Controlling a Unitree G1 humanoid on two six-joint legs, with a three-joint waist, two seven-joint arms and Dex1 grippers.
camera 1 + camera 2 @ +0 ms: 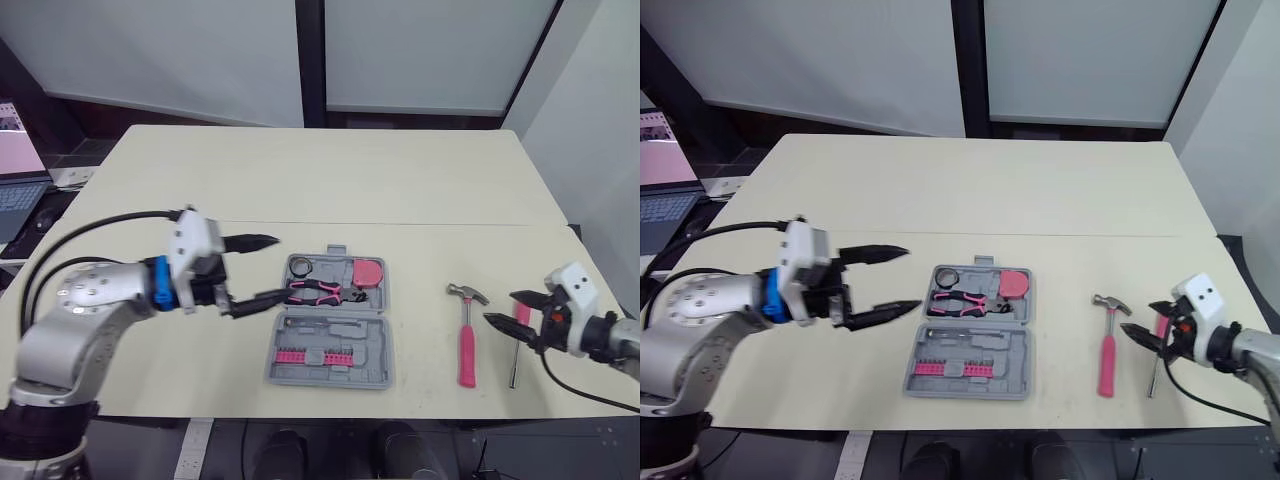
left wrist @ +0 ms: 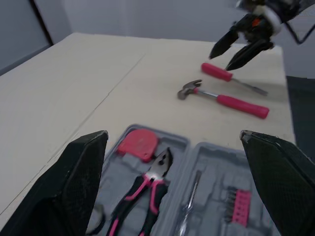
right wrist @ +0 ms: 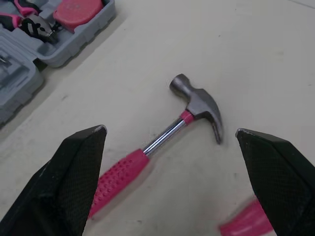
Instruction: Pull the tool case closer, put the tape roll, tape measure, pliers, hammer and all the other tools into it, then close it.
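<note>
Tool case (image 1: 330, 335): open, flat on table (image 1: 330, 180), toward table's 6 o'clock edge. In far half: tape roll (image 1: 302, 267) at 9 o'clock end, pliers (image 1: 315, 291) in middle, tape measure (image 1: 368, 271) at 3 o'clock end. In near half: pink bit strip (image 1: 312, 356). Hammer (image 1: 465, 330): out on table at 3 o'clock of case, well apart, head pointing to 12, pink handle to 6. Screwdriver (image 1: 517, 345): just beside hammer at its 3 o'clock. Left gripper (image 1: 282, 267): fingers spread wide, holding nothing, at 9 o'clock of case by tape roll end. Right gripper (image 1: 499, 306): fingers spread, holding nothing, over screwdriver's pink handle; contact unclear.
</note>
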